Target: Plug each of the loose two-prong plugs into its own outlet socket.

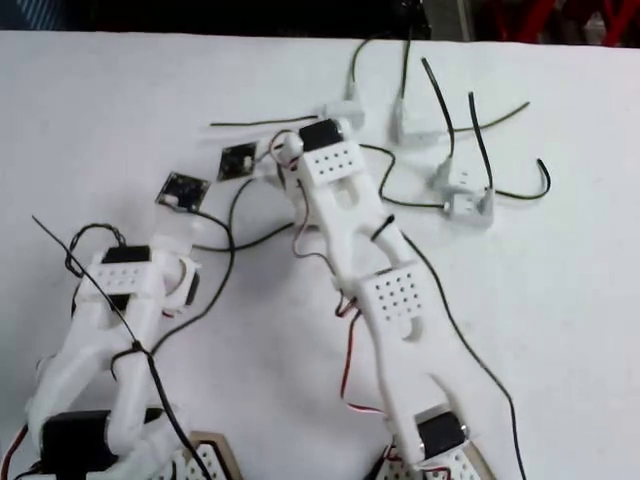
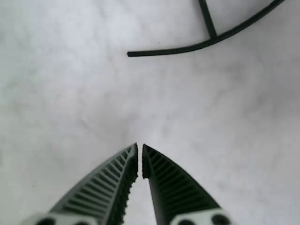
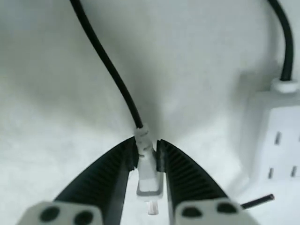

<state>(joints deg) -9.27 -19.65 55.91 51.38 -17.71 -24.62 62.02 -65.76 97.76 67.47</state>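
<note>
Fingers of the right hand (image 3: 147,146) pinch a white two-prong plug (image 3: 149,176), its black cord (image 3: 110,70) trailing over the table (image 3: 47,93); a white outlet socket (image 3: 276,136) lies just beside. The left hand (image 2: 139,149) is pressed together above the table, near a loose cord end (image 2: 132,54).

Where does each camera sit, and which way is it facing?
High view: fixed overhead, looking down; left arm and right arm show.
Left wrist view: on left wrist, facing table past shut left claw.
Right wrist view: on right wrist, facing right claw gripping plug.
Shared: high and right wrist views show one outlet block.
</note>
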